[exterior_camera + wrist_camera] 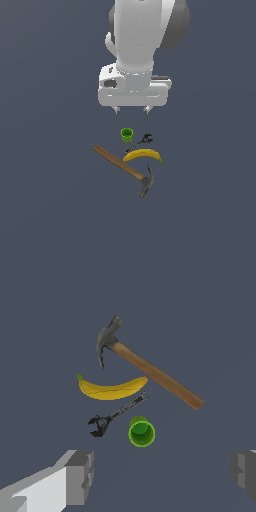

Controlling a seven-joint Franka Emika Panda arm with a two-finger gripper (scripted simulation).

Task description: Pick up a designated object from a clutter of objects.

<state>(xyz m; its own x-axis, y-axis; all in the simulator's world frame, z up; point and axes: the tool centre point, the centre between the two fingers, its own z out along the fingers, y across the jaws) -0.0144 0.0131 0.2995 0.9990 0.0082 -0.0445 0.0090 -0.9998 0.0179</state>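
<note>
Pincer (132, 109) hangs above the dark grey desk (45, 200) with fingers spread wide and nothing between them, a width that suits straddling the target; the small bright green tapered cup (127, 134) stands upright, mouth up, just below and nearest it. Beyond lie the small black wrench (138, 143) just beside the cup, then the yellow banana (144, 155), then the wooden-handled hammer (125, 169); the wrench's closeness probably leaves little finger room on that side.
</note>
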